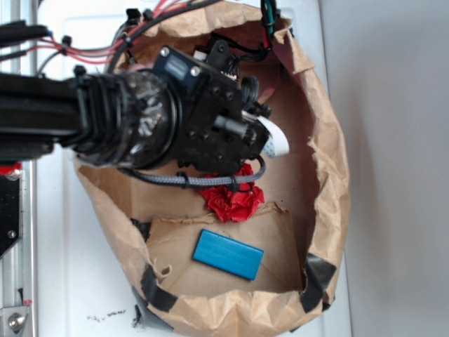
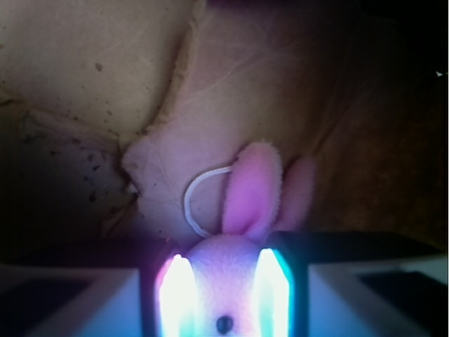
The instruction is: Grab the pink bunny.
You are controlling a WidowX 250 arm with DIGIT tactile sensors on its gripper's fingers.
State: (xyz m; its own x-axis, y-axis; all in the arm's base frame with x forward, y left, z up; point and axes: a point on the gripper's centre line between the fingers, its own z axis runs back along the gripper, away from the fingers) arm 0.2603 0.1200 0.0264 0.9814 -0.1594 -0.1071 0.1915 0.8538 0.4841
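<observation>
- The white desk point(image 1: 393, 140) carries a big brown paper bag point(image 1: 330, 161) lying open on it, its crumpled rim patched with black tape at the near corners.
- The black arm point(image 1: 105, 119) reaches in from the left edge of the desk, over the bag's far half, with red and black cables looping behind it; it hides most of what lies under it in the exterior view.
- A red paper ball point(image 1: 235, 200) sits on the bag's floor near the middle, just below the arm and partly covered by it.
- A blue block point(image 1: 229, 254) lies flat toward the bag's near edge, apart from the red ball.
- The fingers point(image 2: 223, 295) show only in the wrist view: they stand on either side of the pink bunny point(image 2: 231, 270), closed narrow onto its head, bright glare running along both inner faces.
- The bunny rests on the wrinkled paper of the bag's floor, ears point(image 2: 254, 188) pointing away from the camera, one dark eye showing low in the view.
- A thin white string loop point(image 2: 193, 200) curls beside the ears, lying on the paper.
</observation>
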